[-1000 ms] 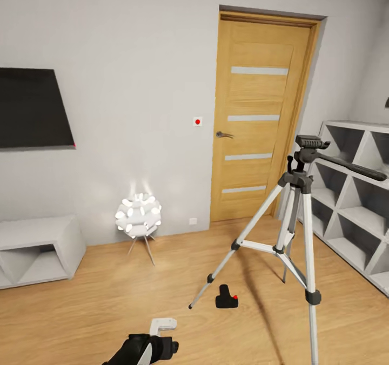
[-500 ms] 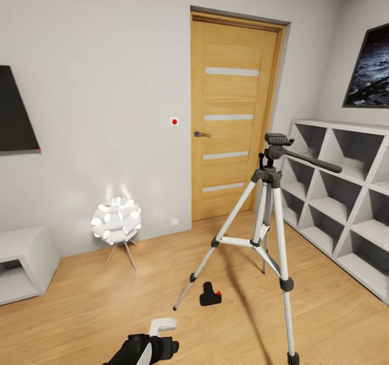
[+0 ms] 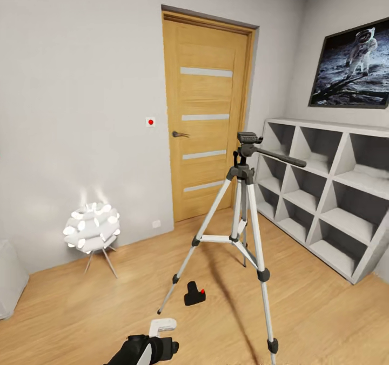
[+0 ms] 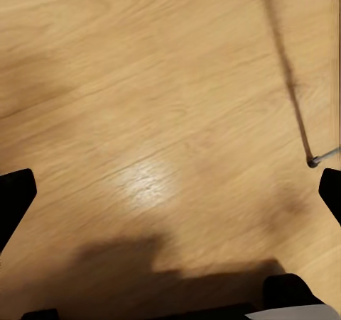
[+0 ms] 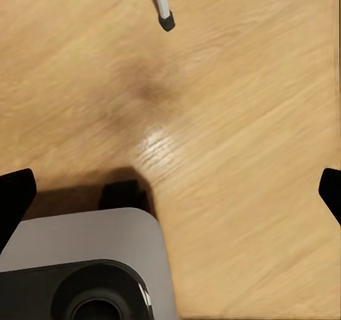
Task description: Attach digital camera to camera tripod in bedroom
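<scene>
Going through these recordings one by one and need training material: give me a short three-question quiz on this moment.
1. True or false: the digital camera is mounted on the camera tripod.
2. Multiple choice: the astronaut picture hangs above A) the door, B) the grey cube shelves, C) the ball lamp.
3. Fill in: the camera lies on the ____ beside one tripod leg.

Key: 1. False, it lies below, with the pan head bare. 2. B. 3. Floor.
</scene>
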### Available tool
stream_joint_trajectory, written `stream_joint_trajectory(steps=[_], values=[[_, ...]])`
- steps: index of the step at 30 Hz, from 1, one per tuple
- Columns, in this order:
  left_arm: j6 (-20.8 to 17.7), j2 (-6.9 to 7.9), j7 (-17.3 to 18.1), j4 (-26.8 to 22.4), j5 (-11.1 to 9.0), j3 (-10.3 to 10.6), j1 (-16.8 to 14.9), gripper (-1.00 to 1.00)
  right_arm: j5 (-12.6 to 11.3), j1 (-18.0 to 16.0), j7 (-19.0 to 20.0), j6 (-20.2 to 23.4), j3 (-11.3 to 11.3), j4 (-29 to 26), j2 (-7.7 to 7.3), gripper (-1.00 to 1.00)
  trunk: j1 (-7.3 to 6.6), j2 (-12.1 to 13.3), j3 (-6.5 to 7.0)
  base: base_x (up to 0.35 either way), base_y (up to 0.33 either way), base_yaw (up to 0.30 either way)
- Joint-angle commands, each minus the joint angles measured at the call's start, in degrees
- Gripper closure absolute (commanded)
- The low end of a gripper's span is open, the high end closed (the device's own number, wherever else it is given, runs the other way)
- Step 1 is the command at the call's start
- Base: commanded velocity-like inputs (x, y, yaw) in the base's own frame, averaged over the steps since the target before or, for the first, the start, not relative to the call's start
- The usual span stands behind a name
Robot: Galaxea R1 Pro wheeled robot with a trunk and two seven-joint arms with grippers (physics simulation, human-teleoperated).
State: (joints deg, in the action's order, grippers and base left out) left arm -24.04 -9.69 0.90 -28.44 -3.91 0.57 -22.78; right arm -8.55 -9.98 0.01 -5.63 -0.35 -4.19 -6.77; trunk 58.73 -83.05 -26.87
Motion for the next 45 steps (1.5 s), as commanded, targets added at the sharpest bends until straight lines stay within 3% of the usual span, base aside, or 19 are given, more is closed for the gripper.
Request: stream_joint_trajectory(steps=[1, 36, 45], values=[[-0.33, 0.02, -0.02, -0.10, -0.40, 0.06, 0.00, -1.00, -0.41, -0.05, 0.00, -0.22, 0.00, 0.06, 0.01, -1.00, 0.00, -0.03, -0.06, 0.000, 0.098, -0.261], [-0.40, 0.19, 0.16, -0.13, -0.36, 0.10, 0.01, -1.00, -0.41, -0.04, 0.07, -0.45, 0.01, 0.06, 0.04, -1.00, 0.00, -0.03, -0.06, 0.011, 0.285, -0.261], [-0.40, 0.19, 0.05, -0.13, -0.26, 0.12, 0.01, -1.00, -0.41, 0.02, 0.08, -0.72, 0.01, 0.06, 0.13, -1.00, 0.00, -0.03, -0.06, 0.116, 0.194, -0.120]])
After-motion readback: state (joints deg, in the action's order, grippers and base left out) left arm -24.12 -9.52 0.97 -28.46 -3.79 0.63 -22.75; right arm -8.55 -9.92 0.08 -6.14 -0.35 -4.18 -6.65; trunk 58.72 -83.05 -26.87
